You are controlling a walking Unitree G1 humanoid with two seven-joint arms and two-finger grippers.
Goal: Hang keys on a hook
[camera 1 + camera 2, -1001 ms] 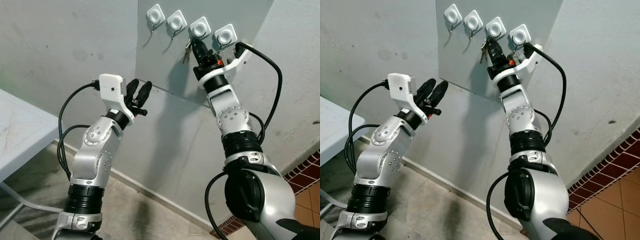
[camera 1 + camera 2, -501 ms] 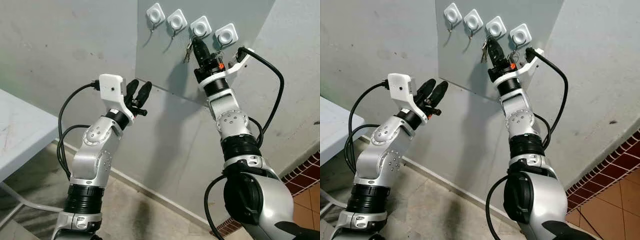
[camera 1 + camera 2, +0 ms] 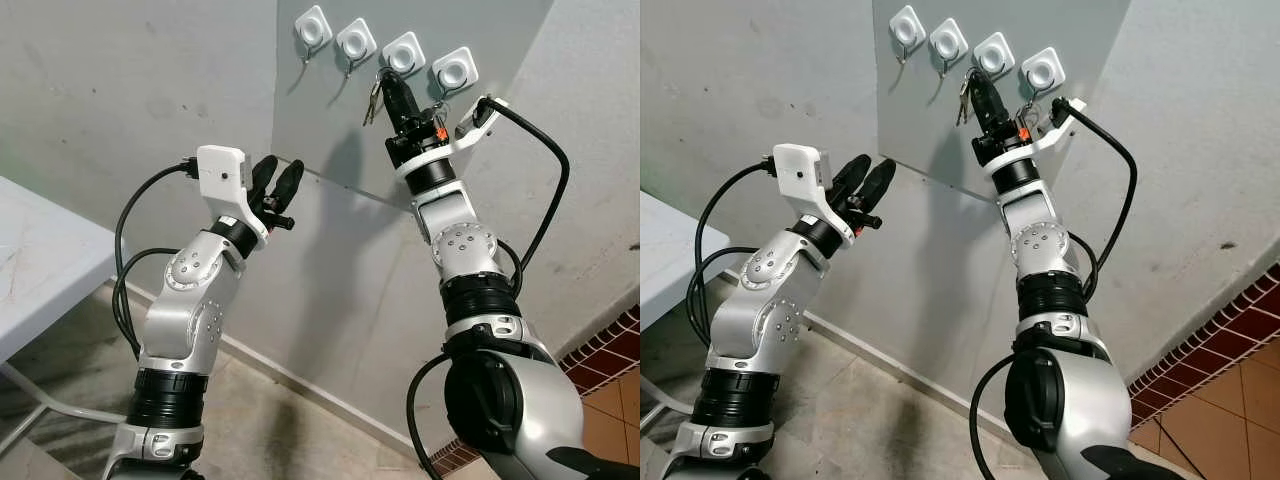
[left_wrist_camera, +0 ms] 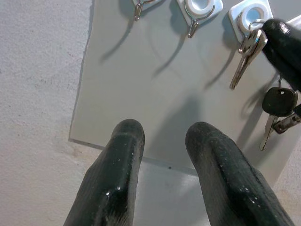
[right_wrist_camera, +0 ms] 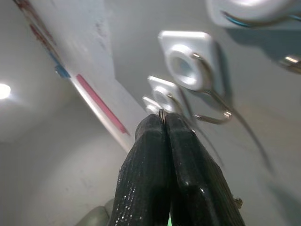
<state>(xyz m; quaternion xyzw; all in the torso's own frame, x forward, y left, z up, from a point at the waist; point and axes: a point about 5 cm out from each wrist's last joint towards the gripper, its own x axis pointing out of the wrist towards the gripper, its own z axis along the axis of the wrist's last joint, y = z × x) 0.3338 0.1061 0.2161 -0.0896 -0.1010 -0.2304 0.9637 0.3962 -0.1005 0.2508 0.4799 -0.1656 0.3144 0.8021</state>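
A grey panel (image 3: 330, 130) is fixed to the wall, four white hook mounts (image 3: 383, 45) are stuck along its top, and keys (image 4: 246, 54) are hung from the fourth.

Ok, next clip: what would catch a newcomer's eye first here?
The right gripper, raised high against the grey wall panel, pinches a bunch of keys right at the third of four white hooks. Another key already hangs from the fourth hook. The left gripper is held lower, open and empty, pointing at the panel.
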